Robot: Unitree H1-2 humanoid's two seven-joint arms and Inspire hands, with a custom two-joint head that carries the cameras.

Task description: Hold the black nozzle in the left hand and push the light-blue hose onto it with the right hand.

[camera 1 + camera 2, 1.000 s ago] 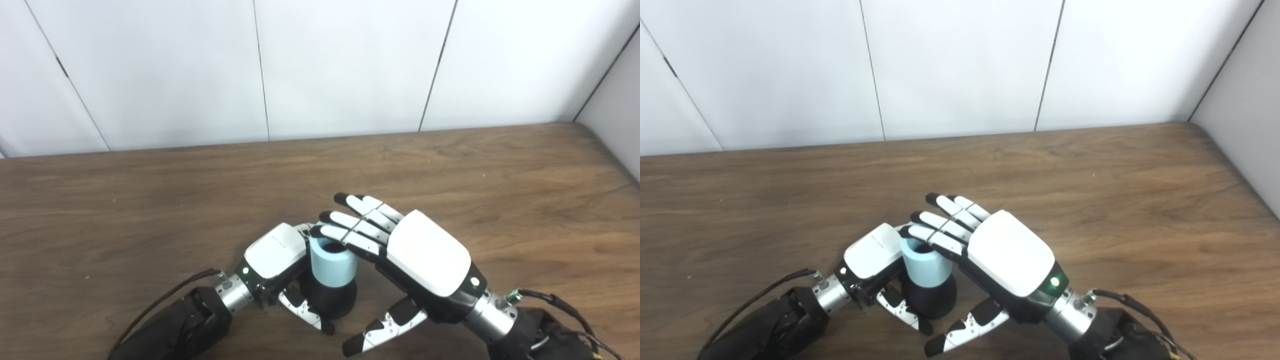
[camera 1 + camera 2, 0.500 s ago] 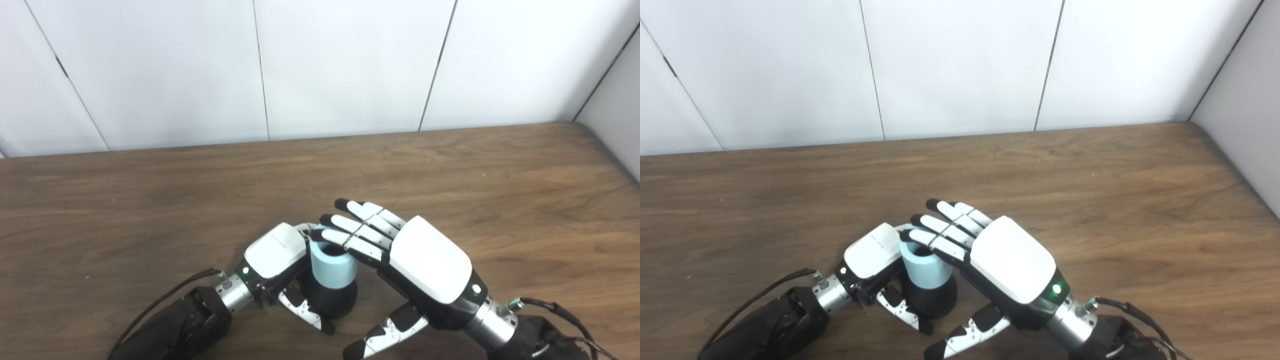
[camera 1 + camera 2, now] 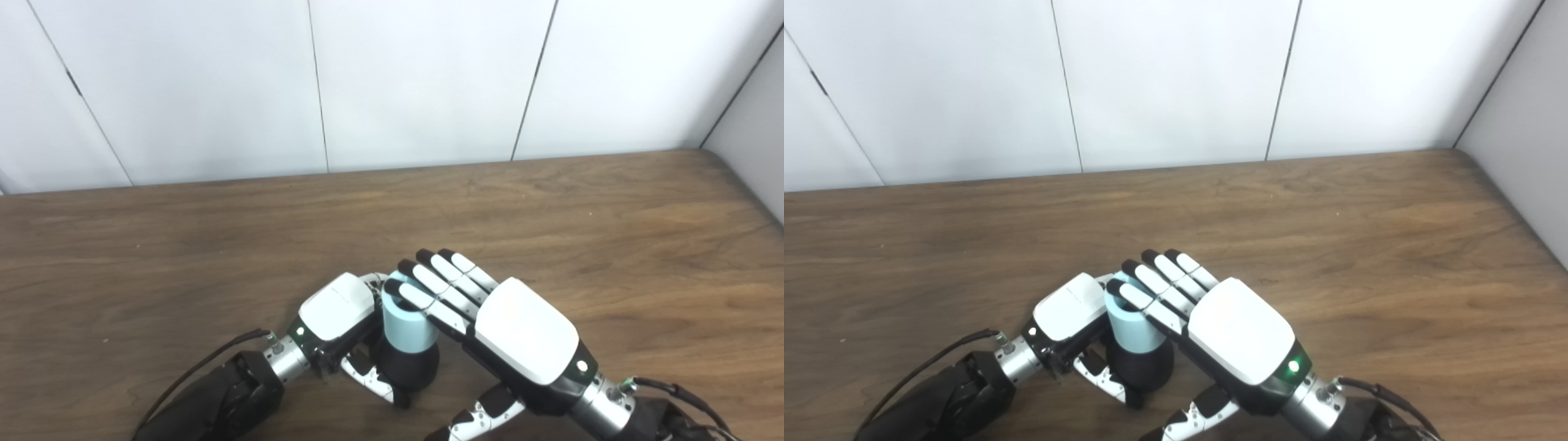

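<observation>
Atop light-blue hose [image 3: 407,326], right robot hand [image 3: 490,318] now flatter (fingers closed together)

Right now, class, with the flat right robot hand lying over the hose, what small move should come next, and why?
Probably press the right robot hand straight down. Its fingers lie flat across the open top of the light-blue hose, which stands upright on the black nozzle that the left robot hand grips. Much of the nozzle shows below the hose.

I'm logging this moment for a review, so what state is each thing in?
black nozzle: upright on the table, gripped.
light-blue hose: upright, seated on the nozzle.
left hand: shut on the nozzle.
right hand: open, fingers flat over the hose's top.
table: bears the nozzle.
</observation>
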